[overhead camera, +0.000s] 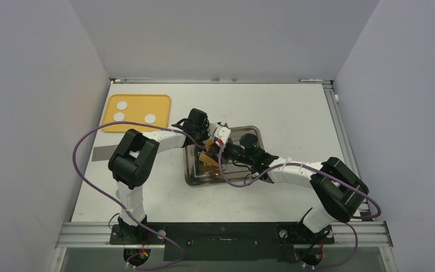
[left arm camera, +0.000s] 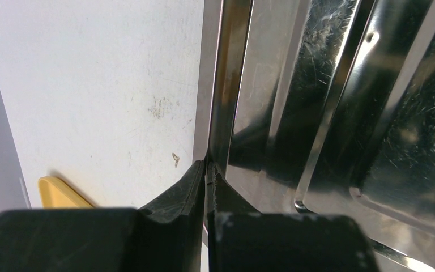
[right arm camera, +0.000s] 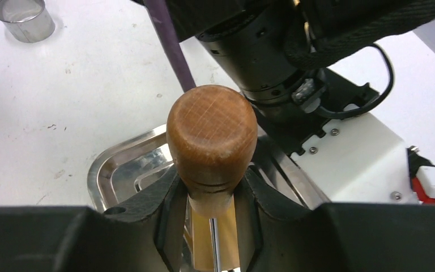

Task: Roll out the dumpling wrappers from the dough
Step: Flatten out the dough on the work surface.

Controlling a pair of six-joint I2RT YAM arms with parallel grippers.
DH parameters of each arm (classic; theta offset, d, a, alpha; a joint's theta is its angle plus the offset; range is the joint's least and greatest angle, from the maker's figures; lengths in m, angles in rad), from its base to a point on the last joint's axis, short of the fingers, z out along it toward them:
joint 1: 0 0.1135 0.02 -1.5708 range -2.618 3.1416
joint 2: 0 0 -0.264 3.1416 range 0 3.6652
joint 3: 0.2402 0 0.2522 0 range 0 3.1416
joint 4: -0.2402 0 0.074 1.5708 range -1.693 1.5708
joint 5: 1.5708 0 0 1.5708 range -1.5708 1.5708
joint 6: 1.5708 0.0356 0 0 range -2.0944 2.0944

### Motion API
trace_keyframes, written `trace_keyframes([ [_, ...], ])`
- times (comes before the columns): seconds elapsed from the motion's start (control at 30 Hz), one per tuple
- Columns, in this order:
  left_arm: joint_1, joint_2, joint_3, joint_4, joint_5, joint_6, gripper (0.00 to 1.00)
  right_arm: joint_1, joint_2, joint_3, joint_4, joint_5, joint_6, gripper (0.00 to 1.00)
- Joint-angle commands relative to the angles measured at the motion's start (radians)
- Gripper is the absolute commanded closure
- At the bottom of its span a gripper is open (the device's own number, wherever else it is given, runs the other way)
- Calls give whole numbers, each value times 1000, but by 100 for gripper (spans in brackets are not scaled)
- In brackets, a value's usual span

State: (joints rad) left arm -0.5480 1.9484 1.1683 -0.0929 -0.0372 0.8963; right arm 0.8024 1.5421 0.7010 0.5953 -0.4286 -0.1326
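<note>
Starting from my end: two arms bolted at the near edge of the surface, left arm [overhead camera: 147, 148] and right arm [overhead camera: 303, 170], both reaching in toward the one metal tray [overhead camera: 226, 182] sitting about mid-surface.

The right jaws are clenched around the neck of the single wooden rolling pin [right arm camera: 211, 136], just under its round knob. The pin is over the left part of the tray, and from the wrist cam the knob points straight at me.

The left jaws are pinched tight on the tray's rim at its far left corner. On the left wrist cam both fingertips [left arm camera: 195, 181] meet right on that thin metal edge.

There's one grey strip [overhead camera: 99, 153] lying flat on the surface near the left edge, beside the left arm.

Further out, far left, is one yellow board [overhead camera: 158, 105] with three dough pieces [overhead camera: 122, 105] on it, all small white rounds. Two are stacked near/far on the board's left side, the third is off to their right. None touch each other.

One small metal ring [right arm camera: 24, 20] stands on the surface too; I only see it on the right wrist cam.
</note>
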Motion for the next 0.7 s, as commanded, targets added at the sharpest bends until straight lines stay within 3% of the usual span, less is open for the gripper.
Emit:
trace_keyframes([
  [0.0, -3, 80, -21, -196, 80, -31, 100, -51, 16, 53, 187, -91, -14, 92],
  [0.13, -2, 106, 21, -250, 86, -18, 100, -75, 65, 64, 231, -128, -29, 92],
  [0.33, -47, 143, 64, -330, 55, 88, 100, -48, 54, 70, 59, -84, -183, 92],
  [0.53, -53, 180, 152, -403, 49, 118, 100, -27, -16, 55, -10, -69, -230, 92],
  [0.57, -51, 176, 160, -394, 17, 119, 98, -36, -23, 50, -1, -75, -219, 92],
  [0.67, -34, 156, 208, -426, 24, 121, 79, -67, -49, 16, 56, -114, -164, 92],
])
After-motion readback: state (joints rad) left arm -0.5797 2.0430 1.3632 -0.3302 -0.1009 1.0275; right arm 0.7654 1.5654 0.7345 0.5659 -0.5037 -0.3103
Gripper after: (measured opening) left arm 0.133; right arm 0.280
